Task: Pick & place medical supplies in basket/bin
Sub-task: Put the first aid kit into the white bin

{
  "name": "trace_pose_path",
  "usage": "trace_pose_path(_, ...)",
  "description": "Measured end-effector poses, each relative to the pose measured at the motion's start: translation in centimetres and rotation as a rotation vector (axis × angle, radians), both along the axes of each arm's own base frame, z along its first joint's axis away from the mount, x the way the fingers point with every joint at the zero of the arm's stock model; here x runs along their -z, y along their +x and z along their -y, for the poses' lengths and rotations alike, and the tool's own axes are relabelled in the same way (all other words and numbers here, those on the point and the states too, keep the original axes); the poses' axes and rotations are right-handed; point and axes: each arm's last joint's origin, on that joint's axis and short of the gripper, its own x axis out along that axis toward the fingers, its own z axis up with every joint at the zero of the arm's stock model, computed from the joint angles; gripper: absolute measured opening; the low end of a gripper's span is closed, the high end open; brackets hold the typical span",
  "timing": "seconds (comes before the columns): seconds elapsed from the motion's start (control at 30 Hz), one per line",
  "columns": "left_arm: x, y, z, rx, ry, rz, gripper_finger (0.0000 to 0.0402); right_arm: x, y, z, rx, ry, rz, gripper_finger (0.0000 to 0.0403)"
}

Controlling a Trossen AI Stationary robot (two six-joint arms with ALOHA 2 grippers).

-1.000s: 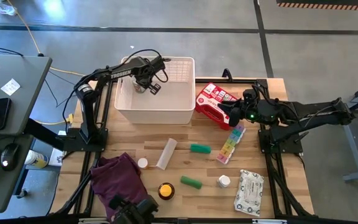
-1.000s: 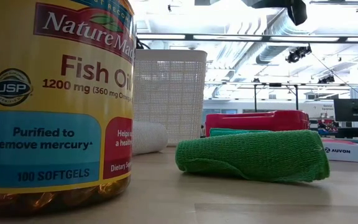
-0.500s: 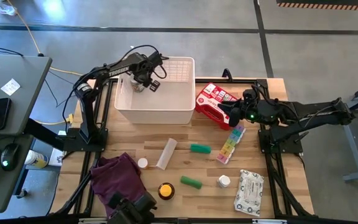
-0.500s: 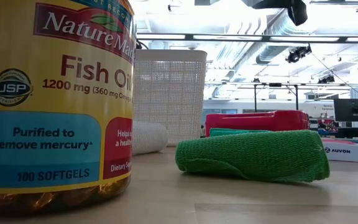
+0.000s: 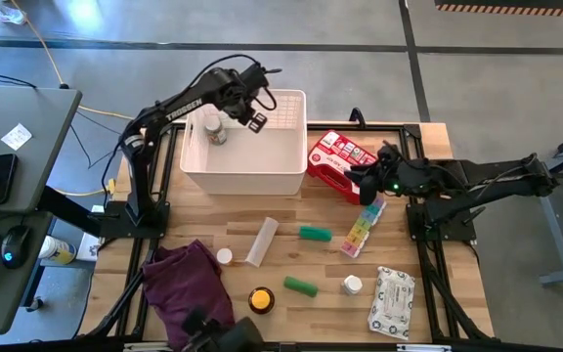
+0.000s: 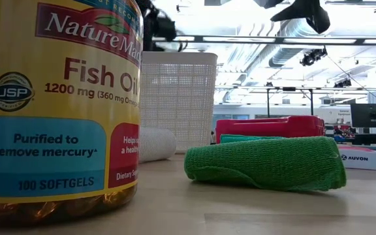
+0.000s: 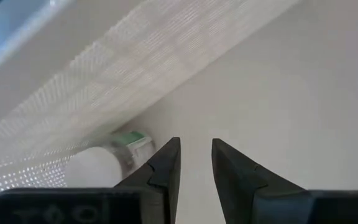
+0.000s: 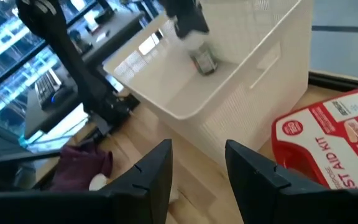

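White bottle (image 7: 101, 167) beside left gripper (image 7: 195, 163)

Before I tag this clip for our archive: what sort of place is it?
Probably a robotics lab or workshop: a wooden table on a bare concrete floor, a desk with keyboard and mouse beside it, exposed ceiling ducts.

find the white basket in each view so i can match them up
High view: the white basket sits upper centre, left of the red first aid kit.
Low view: its perforated wall stands centre-left, behind the fish oil bottle.
Left wrist view: its wall and floor fill the picture.
Right wrist view: the basket lies upper centre.
Shared landmark: the red first aid kit beside it, except in the left wrist view.
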Motion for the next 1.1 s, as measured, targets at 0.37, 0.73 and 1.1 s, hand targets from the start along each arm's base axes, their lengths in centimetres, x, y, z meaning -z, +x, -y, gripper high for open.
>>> trace_pose_path(0.37,-7.2,1.4,5.8,0.16,0.05,0.09,0.0126,1.0,-0.1,0.2,-0.077,-0.035,-0.137,0.0139)
trace_pose_path(0.73,-13.2,-1.2,12.4,0.325,0.146,0.251,0.0127,4.1,3.0,2.1,-0.231,0.033,-0.354,0.0139)
trace_pose_path(1.1,-19.4,-7.9,16.2,0.522,0.262,0.545,0.0127,5.1,5.5,5.3,-0.287,0.03,-0.453,0.0139)
